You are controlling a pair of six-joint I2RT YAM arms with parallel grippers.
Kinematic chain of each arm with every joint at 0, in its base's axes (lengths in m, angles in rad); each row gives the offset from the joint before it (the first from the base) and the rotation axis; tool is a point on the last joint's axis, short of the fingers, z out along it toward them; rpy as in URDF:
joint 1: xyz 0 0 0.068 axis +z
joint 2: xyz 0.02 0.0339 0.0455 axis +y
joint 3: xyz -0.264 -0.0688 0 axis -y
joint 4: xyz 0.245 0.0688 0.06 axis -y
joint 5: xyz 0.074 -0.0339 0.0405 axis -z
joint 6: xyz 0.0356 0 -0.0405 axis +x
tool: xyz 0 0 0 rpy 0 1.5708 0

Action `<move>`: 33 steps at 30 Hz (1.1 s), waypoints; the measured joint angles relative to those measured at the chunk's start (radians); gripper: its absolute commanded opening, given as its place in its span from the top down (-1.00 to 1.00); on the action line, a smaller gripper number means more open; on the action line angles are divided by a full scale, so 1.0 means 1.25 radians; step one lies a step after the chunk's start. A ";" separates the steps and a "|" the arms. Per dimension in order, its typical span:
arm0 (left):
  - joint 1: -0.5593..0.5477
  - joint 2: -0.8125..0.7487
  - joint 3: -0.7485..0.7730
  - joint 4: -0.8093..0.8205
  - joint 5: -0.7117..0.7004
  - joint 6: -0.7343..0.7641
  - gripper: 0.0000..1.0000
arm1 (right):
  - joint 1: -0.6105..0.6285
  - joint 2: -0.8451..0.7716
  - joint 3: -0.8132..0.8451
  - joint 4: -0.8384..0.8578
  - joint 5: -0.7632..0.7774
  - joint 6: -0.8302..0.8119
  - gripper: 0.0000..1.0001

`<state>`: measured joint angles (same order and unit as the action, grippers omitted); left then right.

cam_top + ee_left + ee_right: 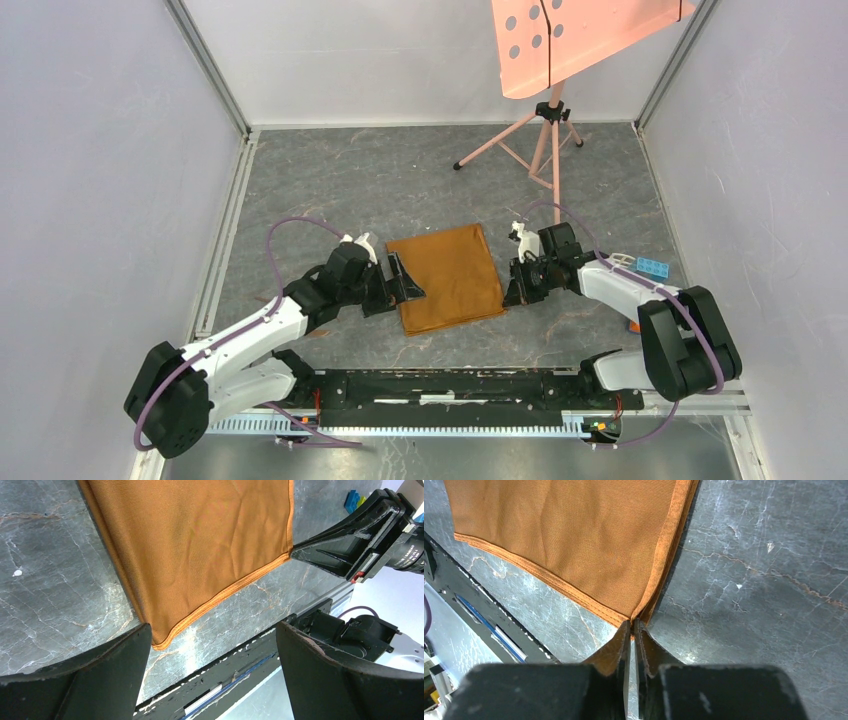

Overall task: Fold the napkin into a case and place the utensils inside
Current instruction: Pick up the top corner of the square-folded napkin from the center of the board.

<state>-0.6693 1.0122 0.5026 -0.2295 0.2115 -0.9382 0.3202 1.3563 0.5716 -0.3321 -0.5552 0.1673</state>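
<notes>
1. The napkin (pixel 448 278) lies flat on the grey marbled tabletop (pixel 380 180), between the two arms and a little nearer to them than to the far wall. It is almost square and slightly turned, so I cannot name a clear long axis. At its right edge two hemmed layers show one upon the other.
2. The right claw (pixel 633 627) is at the near right corner of the napkin. Its fingers are pressed nearly together, with only a thin slit between them, and the corner of the cloth runs into that slit. I judge that it pinches this corner.
3. The left claw (pixel 212 627) is spread wide and holds nothing. The near left corner of the napkin shows in the gap between its fingers, just beside one of them.
4. So each arm has its own near corner. The right one is on the cloth; the left one, I think, must first come down over its corner before it closes.
5. The surface is hard and smooth, so a thin hem may slip from under a finger.
6. Room: beyond the napkin the tabletop is bare up to the tripod (pixel 545 140) with the pink perforated panel (pixel 575 40). A blue block (pixel 652 267) lies well apart on the right. The black rail (pixel 450 385) is near the front edge of the napkin.
7. I cannot find the utensils in any view.
</notes>
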 measured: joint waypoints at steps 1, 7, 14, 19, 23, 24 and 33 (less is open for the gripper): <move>0.000 0.000 -0.001 0.000 0.000 0.000 -1.00 | 0.001 -0.001 0.001 -0.001 0.001 0.002 0.89; 0.001 -0.001 -0.006 0.003 0.000 0.000 -1.00 | 0.018 -0.008 0.016 -0.018 0.005 0.015 1.00; 0.002 0.000 -0.014 0.000 -0.003 0.000 -1.00 | 0.031 -0.027 0.034 -0.029 0.008 0.032 1.00; 0.002 0.011 -0.014 -0.013 -0.022 0.005 -1.00 | 0.034 -0.036 0.035 -0.029 0.009 0.045 0.98; 0.002 0.012 -0.014 -0.019 -0.029 0.012 -1.00 | 0.036 -0.038 0.035 -0.019 0.008 0.057 0.77; 0.002 0.012 -0.014 -0.019 -0.031 0.012 -1.00 | 0.036 -0.038 0.034 -0.012 0.008 0.060 0.71; 0.002 0.011 -0.016 -0.019 -0.040 0.013 -1.00 | 0.036 -0.038 -0.020 0.042 0.008 0.100 0.44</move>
<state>-0.6670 1.0260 0.4828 -0.2531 0.1619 -0.9226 0.3649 1.3094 0.5461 -0.2794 -0.5457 0.2920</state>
